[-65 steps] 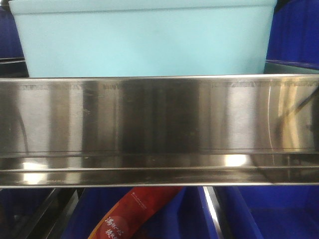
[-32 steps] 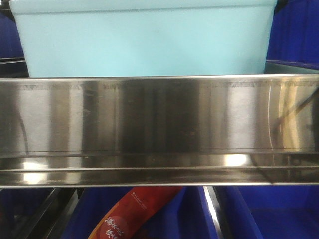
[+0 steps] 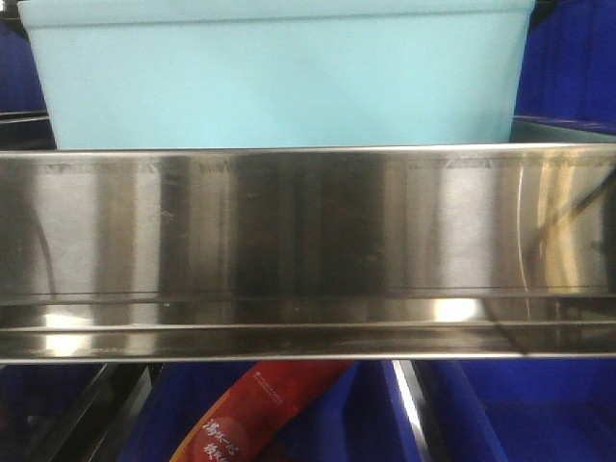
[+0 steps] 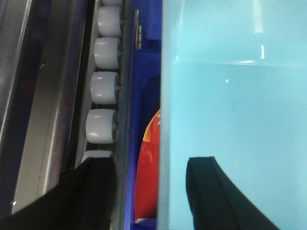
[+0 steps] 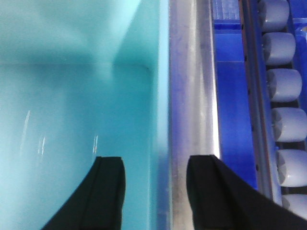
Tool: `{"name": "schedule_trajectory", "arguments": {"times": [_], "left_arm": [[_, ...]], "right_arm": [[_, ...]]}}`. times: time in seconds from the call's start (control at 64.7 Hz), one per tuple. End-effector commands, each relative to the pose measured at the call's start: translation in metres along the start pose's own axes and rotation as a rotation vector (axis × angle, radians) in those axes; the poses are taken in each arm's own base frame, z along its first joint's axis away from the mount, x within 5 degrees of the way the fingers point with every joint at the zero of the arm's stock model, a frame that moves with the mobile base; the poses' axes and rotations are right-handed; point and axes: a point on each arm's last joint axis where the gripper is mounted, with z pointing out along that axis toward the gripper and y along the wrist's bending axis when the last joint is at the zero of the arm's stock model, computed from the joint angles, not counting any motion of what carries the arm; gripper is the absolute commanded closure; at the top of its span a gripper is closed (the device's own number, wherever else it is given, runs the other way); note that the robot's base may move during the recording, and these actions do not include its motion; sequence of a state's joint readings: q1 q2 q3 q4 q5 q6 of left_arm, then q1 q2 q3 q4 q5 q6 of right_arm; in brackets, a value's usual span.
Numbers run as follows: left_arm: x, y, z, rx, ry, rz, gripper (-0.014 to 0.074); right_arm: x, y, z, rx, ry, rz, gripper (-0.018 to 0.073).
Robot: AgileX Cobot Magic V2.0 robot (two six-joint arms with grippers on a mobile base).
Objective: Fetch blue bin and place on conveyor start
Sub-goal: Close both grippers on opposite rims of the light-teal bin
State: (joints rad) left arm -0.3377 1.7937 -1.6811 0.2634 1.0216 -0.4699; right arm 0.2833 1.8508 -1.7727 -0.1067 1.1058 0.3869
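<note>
The blue bin stands on a shelf behind a steel rail and fills the top of the front view. My left gripper is open and straddles the bin's left wall: one finger is inside the tub, the other is outside over the rollers. Astride the bin's right wall my right gripper is also open, with one finger inside and the other over the steel rail. Neither pair of fingers touches the wall. The conveyor start is out of view.
A wide stainless-steel shelf rail runs across in front of the bin. Dark blue crates sit below, one holding a red package. Grey roller tracks flank the bin on both sides.
</note>
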Motion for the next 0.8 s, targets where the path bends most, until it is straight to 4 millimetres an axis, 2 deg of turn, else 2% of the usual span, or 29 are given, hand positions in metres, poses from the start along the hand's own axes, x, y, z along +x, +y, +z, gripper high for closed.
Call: {"name": "schedule_trajectory", "arguments": {"times": [0.0,0.247,0.34,0.402,0.448,0.495,0.556,0.788], "left_arm": [[-0.0019,0.0012,-0.0011,0.006,-0.017,-0.009,0.033],[-0.0019,0.0012,-0.0011,0.005,-0.016,-0.009,0.0337],[-0.0016,0.0007,-0.0011,0.011,-0.013,-0.013,0.0375],[-0.0014,-0.0001,-0.0012,0.013,-0.013,-0.012,0.0425],[-0.0013,-0.0001,-0.0012,0.014,-0.013,-0.013,0.0495],[-0.0012,-0.0005,-0.0012,0.017,-0.011,-0.015,0.0592],[-0.0011,-0.0007,-0.0012,0.02,-0.01,-0.017,0.0697],[-0.0008,0.0018,-0.0062,-0.005,-0.015,-0.057,0.0708]], "right_arm": [[-0.0007,-0.001,-0.0015,0.007,-0.009,-0.004,0.0347],[-0.0007,-0.001,-0.0015,0.007,-0.009,-0.004,0.0347],[-0.0007,-0.001,-0.0015,0.007,-0.009,-0.004,0.0359],[-0.0007,-0.001,-0.0015,0.007,-0.009,-0.004,0.0411],[-0.0007,-0.001,-0.0015,0.007,-0.009,-0.004,0.0475],[-0.0003,-0.0011,-0.0015,0.008,-0.005,-0.004,0.0601],[-0.0001,-0.0012,-0.0015,0.009,-0.003,-0.002,0.0718],[-0.0023,-0.004,-0.0076,0.044,-0.022,0.025,0.0724]]}}
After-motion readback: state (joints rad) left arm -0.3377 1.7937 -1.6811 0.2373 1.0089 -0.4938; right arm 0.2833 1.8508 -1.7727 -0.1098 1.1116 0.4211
